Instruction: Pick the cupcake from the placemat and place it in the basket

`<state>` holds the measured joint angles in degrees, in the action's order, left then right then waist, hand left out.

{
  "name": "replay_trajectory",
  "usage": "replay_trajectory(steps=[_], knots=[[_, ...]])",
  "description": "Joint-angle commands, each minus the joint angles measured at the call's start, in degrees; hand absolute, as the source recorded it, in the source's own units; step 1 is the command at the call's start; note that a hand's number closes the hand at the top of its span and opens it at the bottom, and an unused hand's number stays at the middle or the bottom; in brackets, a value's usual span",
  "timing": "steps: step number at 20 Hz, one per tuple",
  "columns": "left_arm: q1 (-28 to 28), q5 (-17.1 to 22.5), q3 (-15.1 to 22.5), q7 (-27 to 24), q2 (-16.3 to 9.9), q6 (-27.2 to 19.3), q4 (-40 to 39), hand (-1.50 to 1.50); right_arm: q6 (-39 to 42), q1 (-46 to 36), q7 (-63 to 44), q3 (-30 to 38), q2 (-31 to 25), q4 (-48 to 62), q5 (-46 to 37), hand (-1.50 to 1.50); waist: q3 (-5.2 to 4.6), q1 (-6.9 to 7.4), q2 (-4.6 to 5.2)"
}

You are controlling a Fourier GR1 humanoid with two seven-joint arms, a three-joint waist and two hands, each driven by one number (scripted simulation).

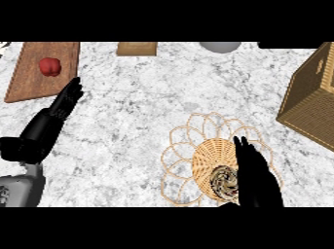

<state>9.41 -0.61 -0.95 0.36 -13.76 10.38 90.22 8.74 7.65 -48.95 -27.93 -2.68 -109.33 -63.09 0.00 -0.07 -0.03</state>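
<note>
Grasping is the step in hand: the black right hand (254,175), fingers straight and unclosed, sits beside the dark-frosted cupcake (225,181) on the round woven wicker placemat (198,146). Next, fingers must curl round it, then carry it to the square wicker basket (320,97). The black left hand (62,109) rests open at left.

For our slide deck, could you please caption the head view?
Right robot hand reaches over the cupcake on the woven placemat; wicker basket waits at right.
</note>
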Motion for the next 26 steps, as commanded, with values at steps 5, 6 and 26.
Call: replay_trajectory(steps=[5,6,26], knots=[[-0.9,-0.9,-1.1,-0.6,1.3,1.5,-0.3,0.00,0.9,-0.7,2.8,2.5,0.1,3.1,4.6,-1.50,0.00,0.03,0.01],[-0.3,-3.3,0.9,-0.4,2.9,-0.9,0.0,0.00,-4.0,-1.7,6.4,3.2,0.6,11.5,4.0,-1.50,0.02,0.10,0.05],[0.2,-3.1,-0.9,1.2,4.0,1.1,1.2,0.00,2.3,-11.0,6.0,1.6,0.5,16.1,-1.9,1.50,0.00,0.13,0.03]])
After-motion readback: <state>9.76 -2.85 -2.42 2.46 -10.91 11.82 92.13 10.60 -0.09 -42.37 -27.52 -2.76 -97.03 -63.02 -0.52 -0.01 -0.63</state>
